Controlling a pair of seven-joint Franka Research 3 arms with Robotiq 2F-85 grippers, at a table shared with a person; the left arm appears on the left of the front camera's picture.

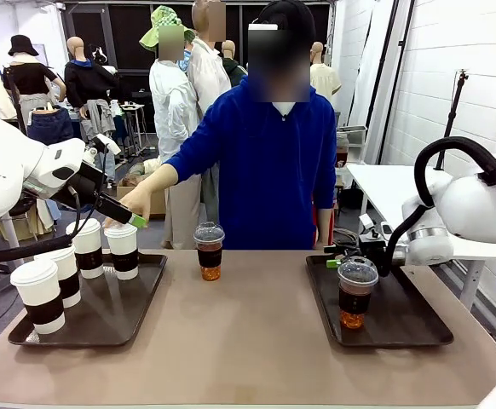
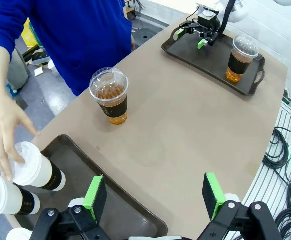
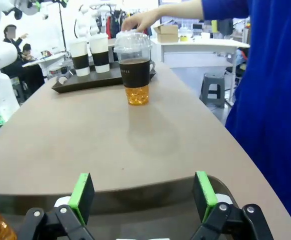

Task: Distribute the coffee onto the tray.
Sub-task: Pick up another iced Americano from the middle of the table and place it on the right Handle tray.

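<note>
Hovering: left end effector (image 2: 155,192) wide over left tray (image 2: 80,160) | right end effector (image 3: 143,195) wide, clear cup (image 3: 134,67) at its 12 o'clock | hand (image 2: 5,132) touching white cup (image 2: 35,170)

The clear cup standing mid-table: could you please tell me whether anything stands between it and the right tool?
Nothing visible does. The right tool, open, looks across bare table straight at the clear cup. The person's hand is beyond it, at the white cups.
</note>
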